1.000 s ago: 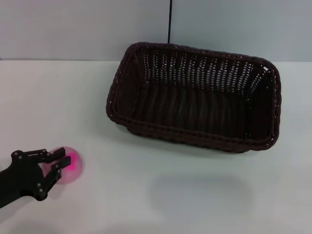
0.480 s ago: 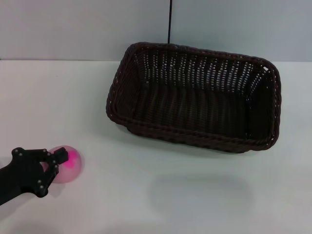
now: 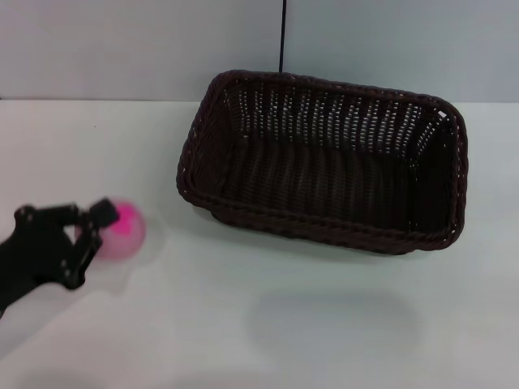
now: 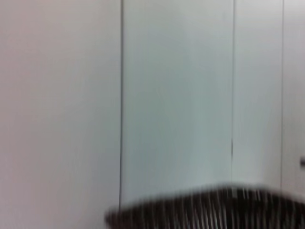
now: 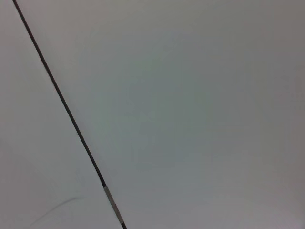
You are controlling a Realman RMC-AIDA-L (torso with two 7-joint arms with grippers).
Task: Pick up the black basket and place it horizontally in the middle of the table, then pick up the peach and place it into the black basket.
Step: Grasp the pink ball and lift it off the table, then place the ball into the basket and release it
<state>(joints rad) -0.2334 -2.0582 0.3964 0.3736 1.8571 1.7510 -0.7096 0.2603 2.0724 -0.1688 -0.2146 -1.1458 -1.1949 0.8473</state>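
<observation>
The black basket lies lengthwise across the middle-right of the white table, open side up and empty; its rim also shows blurred in the left wrist view. My left gripper is at the left, shut on the pink peach and holding it lifted a little above the table. The peach's magenta blotch faces up. My right gripper is out of view.
A thin black seam runs down the grey wall behind the basket. The right wrist view shows only wall and a seam.
My left gripper closed around the peach and has lifted it up and slightly toward the basket. The basket has not moved.
</observation>
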